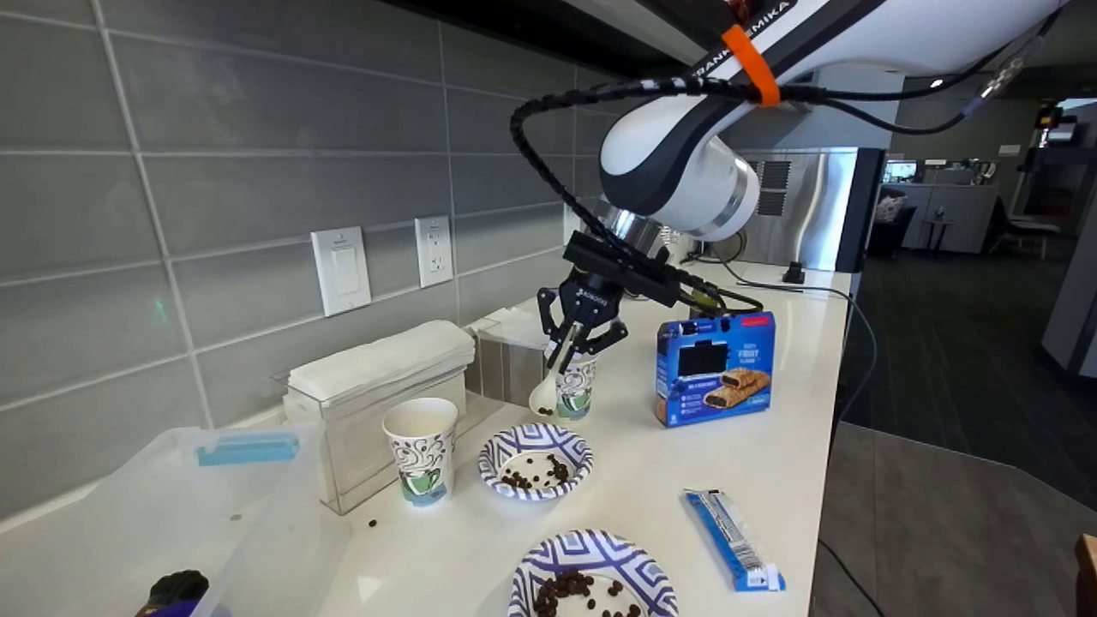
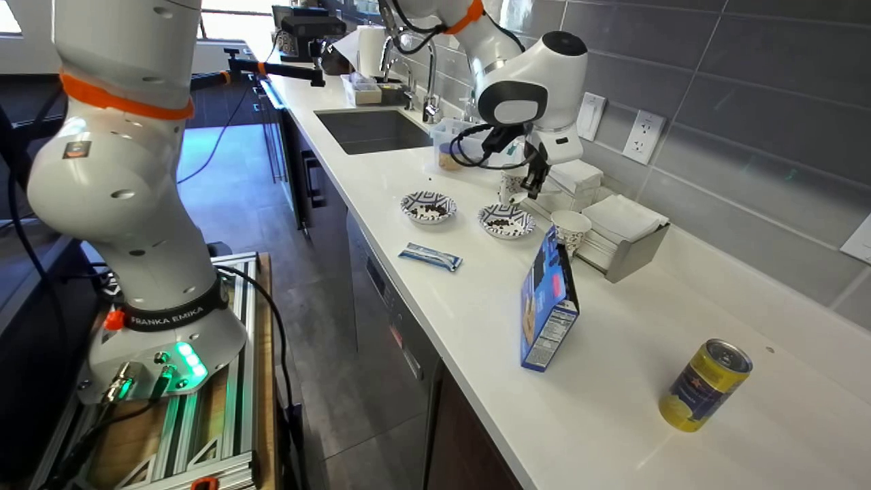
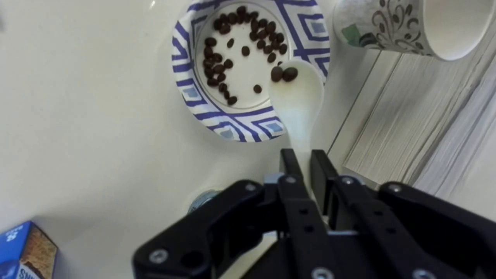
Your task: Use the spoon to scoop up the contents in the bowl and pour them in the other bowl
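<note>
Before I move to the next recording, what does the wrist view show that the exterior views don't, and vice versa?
Only the wrist view shows the load on the spoon clearly enough to count: two dark beans.

Only the exterior views show the second patterned bowl, with beans in it, and the blue-and-white packet; in an exterior view there is also a sink.

Shared: the gripper with the spoon, the bowl nearer the napkins with beans inside, a paper cup, the napkins and the blue box.

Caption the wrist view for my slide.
Gripper holds a white spoon carrying two dark beans, with a patterned bowl of more beans in view.
</note>
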